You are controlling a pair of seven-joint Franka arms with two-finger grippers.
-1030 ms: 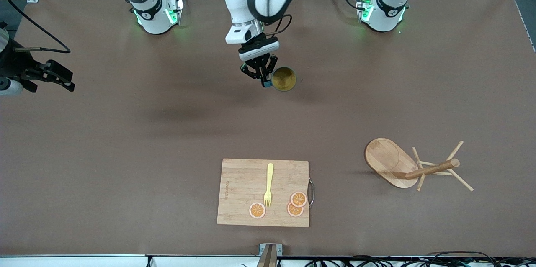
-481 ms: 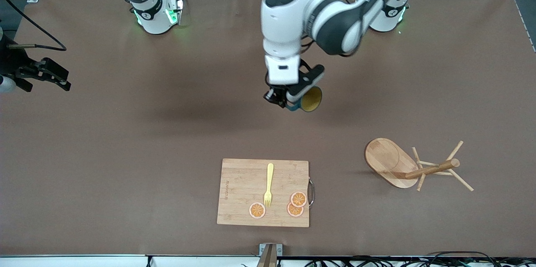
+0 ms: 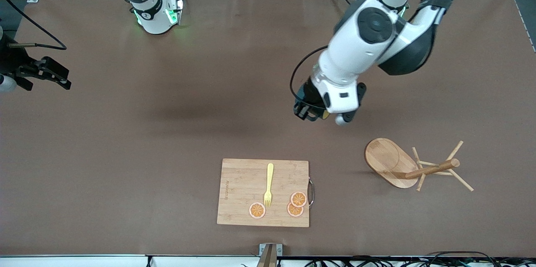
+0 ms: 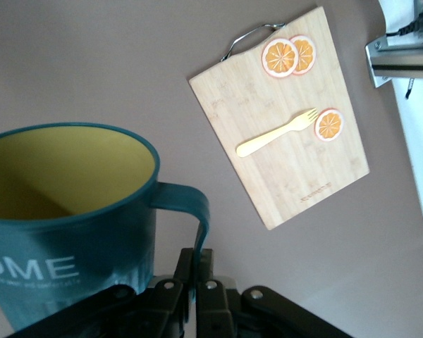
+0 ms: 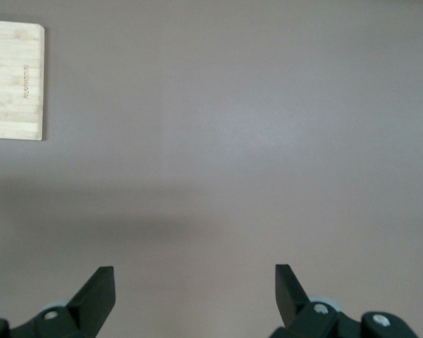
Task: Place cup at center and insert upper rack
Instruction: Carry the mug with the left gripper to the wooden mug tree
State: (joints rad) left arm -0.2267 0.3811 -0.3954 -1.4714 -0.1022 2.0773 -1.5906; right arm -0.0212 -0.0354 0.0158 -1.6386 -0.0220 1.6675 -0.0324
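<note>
One empty cup (image 4: pixel 70 211) hangs by its handle from left gripper (image 4: pixel 197 282).

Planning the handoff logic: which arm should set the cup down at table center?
Left. Its pincer is already shut on the cup by the handle, in the air over bare table. The right pincer waits open at the right arm's end, holding nothing.

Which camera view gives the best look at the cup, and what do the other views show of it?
The left wrist view is best: the cup fills its lower left, with its yellow inside and white lettering, its handle clamped in the left gripper. The front view hides it under the left arm. The right wrist view shows only table, a board corner and the open right gripper.
</note>
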